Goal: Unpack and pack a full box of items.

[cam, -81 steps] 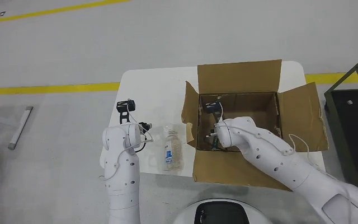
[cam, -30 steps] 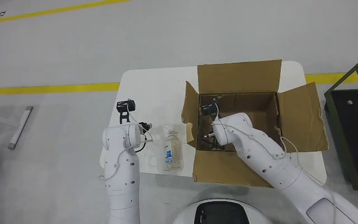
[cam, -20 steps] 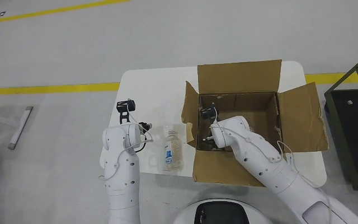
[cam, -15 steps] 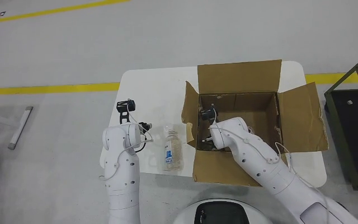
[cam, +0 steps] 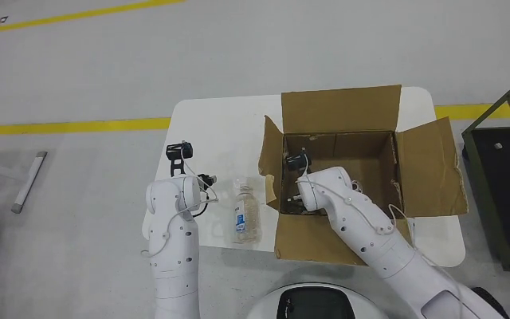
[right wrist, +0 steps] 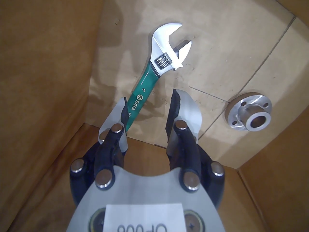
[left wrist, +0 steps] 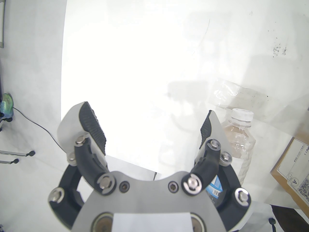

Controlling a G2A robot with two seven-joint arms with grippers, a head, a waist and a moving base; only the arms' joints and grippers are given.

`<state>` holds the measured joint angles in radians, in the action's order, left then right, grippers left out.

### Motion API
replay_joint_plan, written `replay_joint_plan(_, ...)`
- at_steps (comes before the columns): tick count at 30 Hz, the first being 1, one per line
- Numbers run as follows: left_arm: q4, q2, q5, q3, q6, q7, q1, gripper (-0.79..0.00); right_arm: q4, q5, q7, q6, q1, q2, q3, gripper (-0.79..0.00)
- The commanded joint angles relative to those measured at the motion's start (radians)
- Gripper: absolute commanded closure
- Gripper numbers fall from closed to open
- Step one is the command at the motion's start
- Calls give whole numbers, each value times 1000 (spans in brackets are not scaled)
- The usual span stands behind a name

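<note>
The right claw (right wrist: 150,112) hung low inside the cardboard box (cam: 343,108), its jaws partly open and gripping nothing. An adjustable wrench (right wrist: 154,73) lay flat on the box floor. The end of its green handle sat between the jaws, close against one of them; we could not tell whether they touched.

We judged the wrench to be stiff steel, heavy for its size, with most of the weight in the bare metal head. The coated handle looked smooth and possibly slippery. We thought the best hold was across the handle, nearer the head than the tail, so it would not swing. Because it lay flat, the claw would need to reach right down to the cardboard.

A metal flange (right wrist: 248,114) sat near the wrench but apart from it, and looked solid and dense.

The left claw (left wrist: 149,124) was spread wide above the white surface (cam: 223,127). A clear water bottle (left wrist: 237,131) lay just beside it, outside the box. We took the bottle to be light, easily dented and likely to roll.
</note>
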<state>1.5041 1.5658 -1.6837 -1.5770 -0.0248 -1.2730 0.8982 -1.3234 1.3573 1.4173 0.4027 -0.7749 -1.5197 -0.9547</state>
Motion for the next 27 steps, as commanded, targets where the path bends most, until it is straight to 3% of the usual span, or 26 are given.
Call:
replay_joint_plan(1,0,0,0,0,0,0,0,-785,4,7,2,-2,-2,-4,-4,-397)
replay_joint_plan(27,0,0,0,0,0,0,0,-785,36,95,5,-4,-36,-63,-66,-351)
